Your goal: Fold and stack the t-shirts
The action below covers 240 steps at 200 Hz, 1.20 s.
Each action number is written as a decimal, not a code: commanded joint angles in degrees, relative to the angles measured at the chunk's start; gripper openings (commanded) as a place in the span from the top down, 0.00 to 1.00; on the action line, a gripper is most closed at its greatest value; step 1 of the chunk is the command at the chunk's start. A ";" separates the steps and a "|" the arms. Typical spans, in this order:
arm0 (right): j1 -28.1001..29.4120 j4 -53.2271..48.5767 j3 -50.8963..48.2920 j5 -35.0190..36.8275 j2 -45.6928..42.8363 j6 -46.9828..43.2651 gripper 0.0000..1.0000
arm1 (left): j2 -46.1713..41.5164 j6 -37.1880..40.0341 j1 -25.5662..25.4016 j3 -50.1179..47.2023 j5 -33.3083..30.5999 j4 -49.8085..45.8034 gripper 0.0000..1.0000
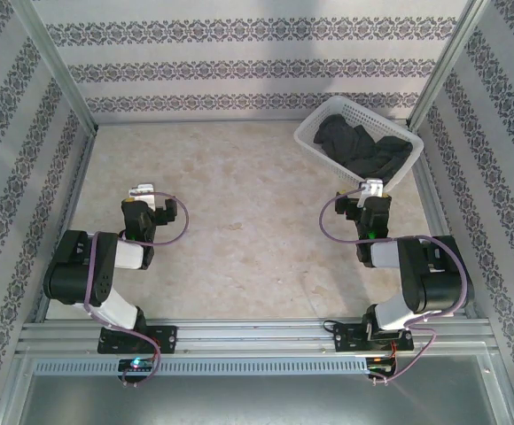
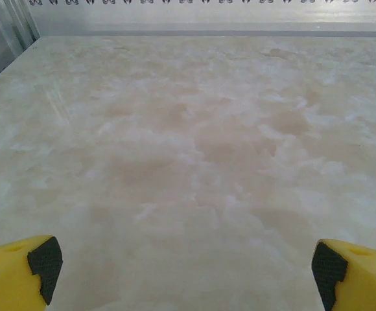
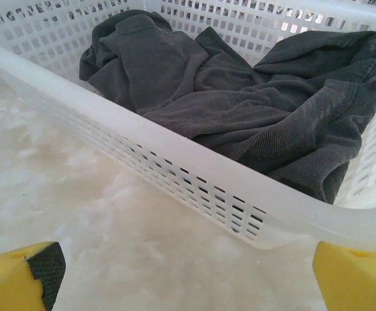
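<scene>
On the marbled worktop [image 1: 239, 204], t-shirts [image 1: 363, 146] are heaped in the mesh basket [image 1: 328, 159] just beyond the released right claw [image 1: 374, 189]; the released left claw [image 1: 141, 191] lies well apart.

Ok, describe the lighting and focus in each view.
Top external: soft even light, shirts a dark mass with few folds showing. Left wrist: table mottled, faint sheen at left, no hard shadows. Right wrist: shirt folds crisp, basket rim nearly washed out.

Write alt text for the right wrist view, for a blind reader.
Crumpled dark grey t-shirts lie heaped in a white mesh basket on a pale marbled table. The right gripper, wide open, shows yellow fingertips at the bottom corners.
</scene>
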 commanded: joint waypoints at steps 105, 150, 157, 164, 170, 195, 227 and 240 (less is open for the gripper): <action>0.44 2.11 0.32 0.68 -0.07 -0.17 0.02 | -0.23 0.95 -0.28 0.54 0.11 0.22 0.00; 0.51 3.41 -0.35 0.81 -0.97 -0.27 0.02 | -0.48 1.22 -0.28 0.13 0.26 0.89 0.00; 1.70 2.37 -0.22 3.70 -3.07 -0.96 0.02 | -1.61 1.38 -0.69 -0.92 -1.07 2.47 0.00; 3.58 -1.57 0.58 7.63 -6.53 -2.27 0.02 | -4.39 1.70 -2.05 -1.31 -4.78 1.12 0.00; 5.50 -6.78 2.01 10.69 -10.26 -3.59 0.02 | -7.93 2.49 -3.72 -0.90 -8.70 -2.18 0.00; 5.98 -42.75 18.36 11.27 -24.73 15.95 0.02 | -22.12 -6.23 -8.88 9.48 -21.01 -26.99 0.00; -4.54 -54.83 31.78 -8.55 -23.29 31.12 0.02 | -24.61 -37.74 -1.10 20.87 -5.26 -52.88 0.00; -4.09 -68.03 44.13 -3.98 -15.47 28.91 0.08 | -20.37 -41.97 0.45 24.81 1.90 -53.20 0.00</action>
